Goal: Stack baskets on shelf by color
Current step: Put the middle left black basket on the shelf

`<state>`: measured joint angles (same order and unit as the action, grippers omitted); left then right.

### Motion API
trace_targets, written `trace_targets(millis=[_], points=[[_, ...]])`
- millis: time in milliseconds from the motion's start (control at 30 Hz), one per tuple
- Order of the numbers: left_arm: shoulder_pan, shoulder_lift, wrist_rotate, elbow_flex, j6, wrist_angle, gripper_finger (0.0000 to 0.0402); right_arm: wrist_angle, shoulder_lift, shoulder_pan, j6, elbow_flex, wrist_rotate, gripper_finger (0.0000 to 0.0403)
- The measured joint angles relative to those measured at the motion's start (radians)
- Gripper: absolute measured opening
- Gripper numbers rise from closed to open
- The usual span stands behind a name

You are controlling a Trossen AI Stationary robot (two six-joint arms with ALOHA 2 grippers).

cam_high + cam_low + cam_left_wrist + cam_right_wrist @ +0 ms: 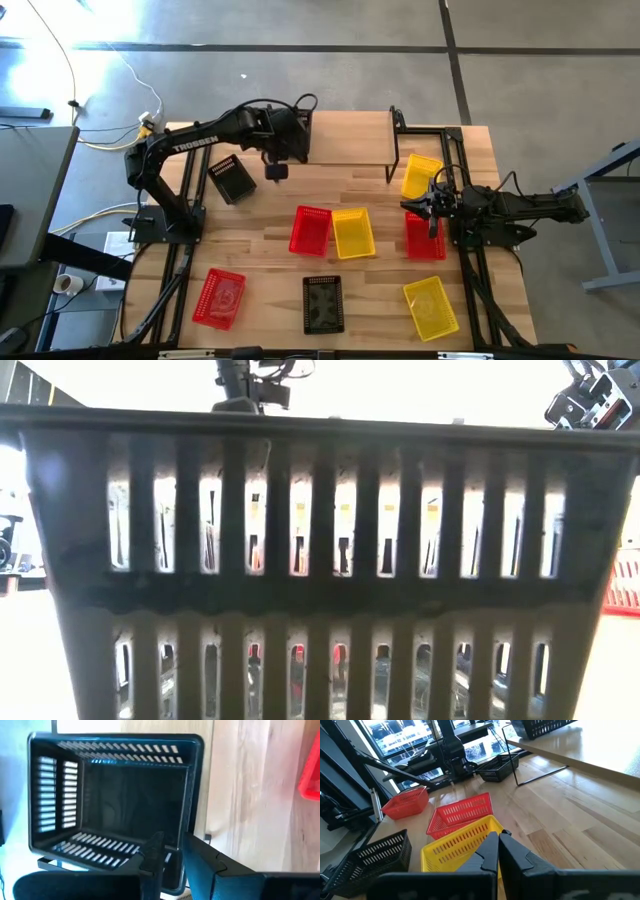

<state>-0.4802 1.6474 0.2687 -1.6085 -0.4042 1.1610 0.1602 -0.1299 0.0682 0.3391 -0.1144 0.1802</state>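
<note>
My left gripper is shut on a black basket, held over the left end of the shelf; this basket also shows in the right wrist view. I cannot tell whether its bottom touches the shelf top. A second black basket lies tilted on the table beside the shelf, and a third stands near the front edge. Red baskets and yellow ones stand on the table. My right gripper waits shut at the table's right. My left gripper holds the black basket by a side wall near a corner. One finger is inside the basket and the other outside. The fingers come from above, slanting steeply down. The basket stays open side up.
The shelf's black metal legs stand at its ends. The black basket at the front edge fills the low view. My right arm reaches in from the right, over the red and yellow baskets there.
</note>
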Motion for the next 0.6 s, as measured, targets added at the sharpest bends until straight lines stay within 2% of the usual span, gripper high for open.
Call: trace_targets(millis=[600], points=[[0.001, 0.000, 0.017, 0.000, 0.006, -0.004, 0.0060, 0.000, 0.000, 0.000, 0.000, 0.000, 0.000, 0.0000]])
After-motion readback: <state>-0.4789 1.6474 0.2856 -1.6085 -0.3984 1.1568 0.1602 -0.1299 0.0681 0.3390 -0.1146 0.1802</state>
